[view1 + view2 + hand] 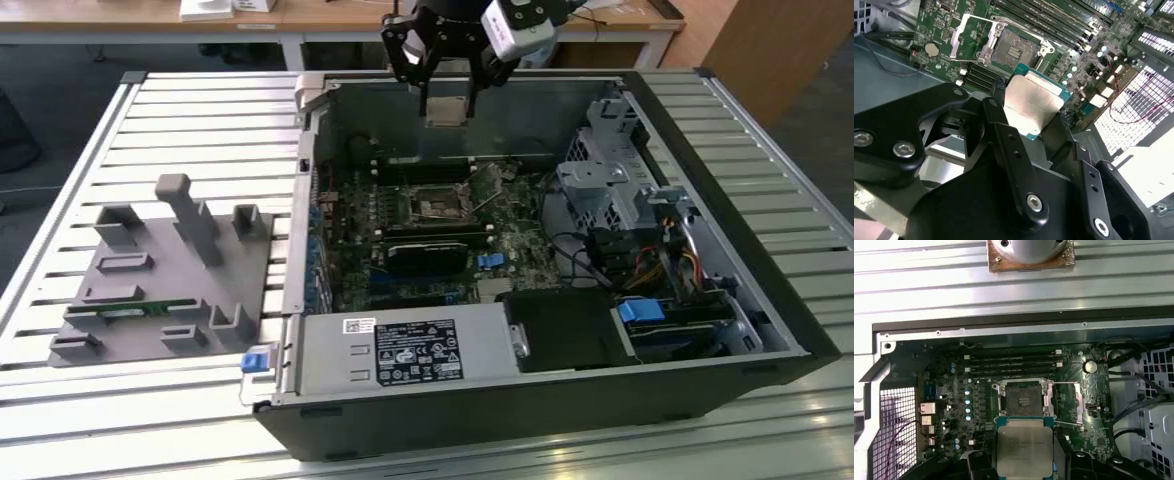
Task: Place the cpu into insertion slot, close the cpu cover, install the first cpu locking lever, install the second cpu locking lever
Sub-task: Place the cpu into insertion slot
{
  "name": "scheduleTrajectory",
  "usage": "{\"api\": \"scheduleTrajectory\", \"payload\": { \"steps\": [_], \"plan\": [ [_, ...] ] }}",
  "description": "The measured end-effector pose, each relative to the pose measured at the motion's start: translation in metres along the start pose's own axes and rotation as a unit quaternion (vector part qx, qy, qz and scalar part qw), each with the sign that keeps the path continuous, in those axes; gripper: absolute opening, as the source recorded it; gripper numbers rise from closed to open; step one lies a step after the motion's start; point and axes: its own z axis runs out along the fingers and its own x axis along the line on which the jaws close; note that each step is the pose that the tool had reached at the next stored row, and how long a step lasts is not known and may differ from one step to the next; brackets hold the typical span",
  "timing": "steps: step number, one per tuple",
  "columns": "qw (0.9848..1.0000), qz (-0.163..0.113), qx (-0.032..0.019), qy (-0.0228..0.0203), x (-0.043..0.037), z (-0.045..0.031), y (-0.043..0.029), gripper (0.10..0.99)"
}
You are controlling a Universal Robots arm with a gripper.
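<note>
My tool (447,100) is clamped on the cpu (447,110); in both wrist views one finger presses on each of two opposite edges of the chip, and its silver face is free between them. In the exterior view the tool hangs in the upper middle of the frame, over the far wall of the open computer case (534,400), which lies on the slatted worktop (160,120). The cpu is in the air and touches nothing except my fingers.

The insertion slot (438,203) is lower in that view, near the centre of the frame, on the green board. It is well apart from the chip. In the second wrist view the cpu cover (985,47) is folded open just beside the slot (1015,50), so the dark square of the socket is uncovered. In the first wrist view the chip (1024,450) looks almost square to the slot (1024,400), with their sides nearly parallel.

I judge that the first step, to place the cpu, is in hand and not far along. To do it well, I think I must keep the chip flat and bring it exactly over the socket before going down, not slide it across. The contacts inside are probably fine and bend easily, so the descent should be straight and slow. The slot is hardly larger than the chip, so a small turn of the wrist could make one corner catch on the metal surround. I cannot tell from here whether the chip is perfectly level.
</note>
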Motion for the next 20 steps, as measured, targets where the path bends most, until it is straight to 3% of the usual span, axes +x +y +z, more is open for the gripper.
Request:
{"api": "scheduleTrajectory", "payload": {
  "steps": [20],
  "plan": [
    [0.9979,0.064,-0.0013,-0.0058,0.0006,0.0016,-0.0002,0.541]
  ]
}}
